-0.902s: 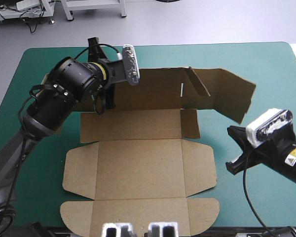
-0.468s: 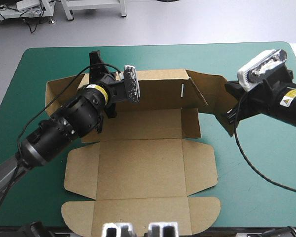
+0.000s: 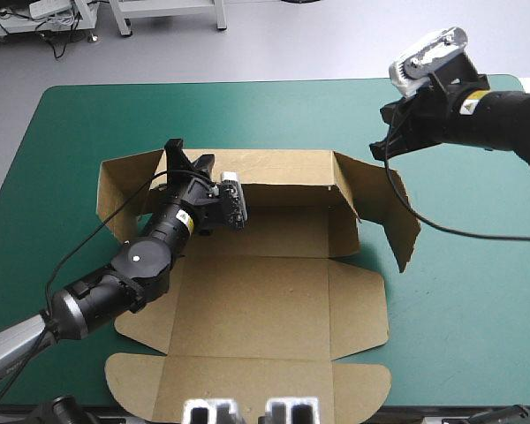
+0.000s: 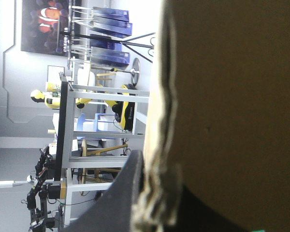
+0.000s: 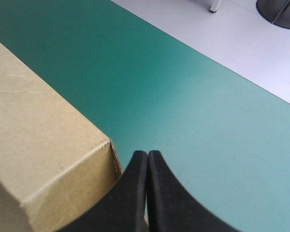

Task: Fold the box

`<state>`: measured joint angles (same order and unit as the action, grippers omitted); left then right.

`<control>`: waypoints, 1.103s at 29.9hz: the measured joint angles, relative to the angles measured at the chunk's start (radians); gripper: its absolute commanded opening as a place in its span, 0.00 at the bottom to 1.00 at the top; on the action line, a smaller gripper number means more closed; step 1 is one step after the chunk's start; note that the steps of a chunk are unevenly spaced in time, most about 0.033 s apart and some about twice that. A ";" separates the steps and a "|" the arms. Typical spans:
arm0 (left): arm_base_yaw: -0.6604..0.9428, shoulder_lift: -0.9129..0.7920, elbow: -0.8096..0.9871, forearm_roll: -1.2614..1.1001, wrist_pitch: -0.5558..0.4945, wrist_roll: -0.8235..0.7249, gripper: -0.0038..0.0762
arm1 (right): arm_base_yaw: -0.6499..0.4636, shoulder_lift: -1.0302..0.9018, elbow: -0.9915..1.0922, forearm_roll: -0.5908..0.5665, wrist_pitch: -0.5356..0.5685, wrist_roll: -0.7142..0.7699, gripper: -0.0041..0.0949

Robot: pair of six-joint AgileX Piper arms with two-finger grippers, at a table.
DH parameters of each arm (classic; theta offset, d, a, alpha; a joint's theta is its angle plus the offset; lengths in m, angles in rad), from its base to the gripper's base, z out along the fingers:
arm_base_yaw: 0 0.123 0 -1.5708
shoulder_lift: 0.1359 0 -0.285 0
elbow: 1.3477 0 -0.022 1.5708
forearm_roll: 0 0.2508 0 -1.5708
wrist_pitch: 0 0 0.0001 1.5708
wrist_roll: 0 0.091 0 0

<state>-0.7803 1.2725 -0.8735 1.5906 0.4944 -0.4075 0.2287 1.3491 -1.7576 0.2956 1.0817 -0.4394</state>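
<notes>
**Box part-raised, left gripper on far wall**

The brown box (image 3: 265, 300) lies mid-table on the teal-green cover (image 3: 459, 291). Its base panel is flat. The far wall (image 3: 283, 168) stands upright. The left end flap (image 3: 119, 190) and right end flap (image 3: 393, 208) are both turned toward the near side. The lid panel lies flat at the near edge.

The left gripper (image 3: 187, 162) straddles the far wall near its left end, black fingers clenched on the board; in its wrist view one finger shows on each side of the sheet.

The right gripper (image 5: 147, 153) is raised over the box's far right corner, fingers pressed together with no board between them.
</notes>
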 measured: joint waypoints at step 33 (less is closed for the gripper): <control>0.000 0.026 0.017 0.112 0.094 -0.143 0.04 | -0.128 0.519 -0.091 0.253 0.157 -0.018 0.02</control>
<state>-0.7803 1.2982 -0.8560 1.7024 0.5886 -0.5500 0.1011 1.8679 -1.8487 0.5482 1.2384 -0.4573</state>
